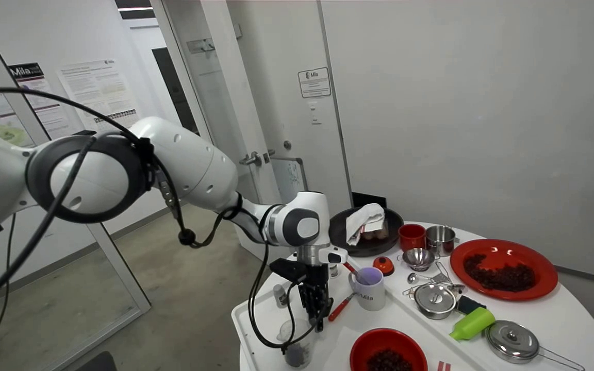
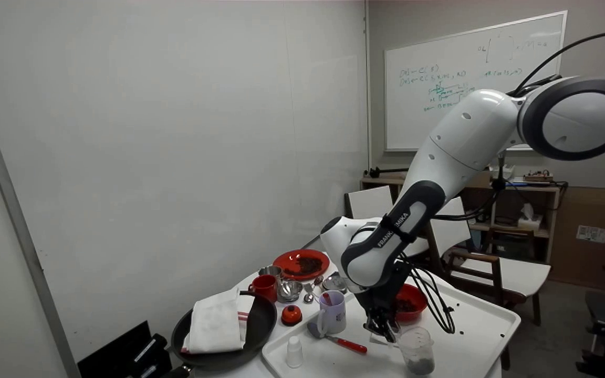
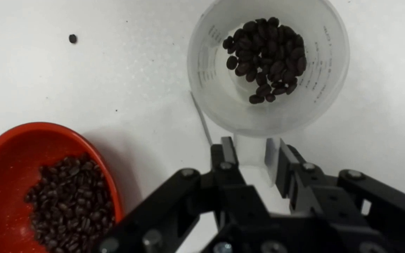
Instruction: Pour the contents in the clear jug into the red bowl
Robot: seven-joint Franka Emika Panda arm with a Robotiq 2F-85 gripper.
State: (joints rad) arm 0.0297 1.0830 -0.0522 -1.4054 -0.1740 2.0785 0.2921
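1 clear jug [image 3: 227,88] is standing upright on the tray [image 2: 470,346], showing in the upper right of the wrist frame; a small heap of dark beans [image 3: 269,52] is lying at its bottom, too bunched for counting. 1 red bowl [image 3: 16,151] is filling the lower left of that frame, running past its edge and holding a larger heap. 2 loose beans [image 3: 72,38] are lying in the upper left. The 2 fingers [image 3: 223,158] of the hand [image 3: 251,151] are standing apart just below the jug in the frame, its handle showing between them; whether they are clenching it, I cannot tell.

Around these, 1 mug [image 2: 332,315] is standing near the lower middle of an exterior view, with 1 red-handled turner [image 2: 351,345] lying beside it. On the counter [image 1: 570,319], 1 wide red dish [image 1: 544,263], 1 red cup [image 1: 411,239], 1 metal cup [image 1: 440,242], 1 small metal bowl [image 1: 418,259], 1 green bottle [image 1: 472,323] and 2 lidded metal pans [image 1: 512,340] are occupying the lower right of an exterior view. 1 black pan [image 2: 263,315] is carrying 1 white cloth [image 2: 218,323] at the lower left of an exterior view.

Black cables [image 1: 251,304] are hanging in front of the jug in an exterior view, and the hand is partly hiding the red bowl in an exterior view.
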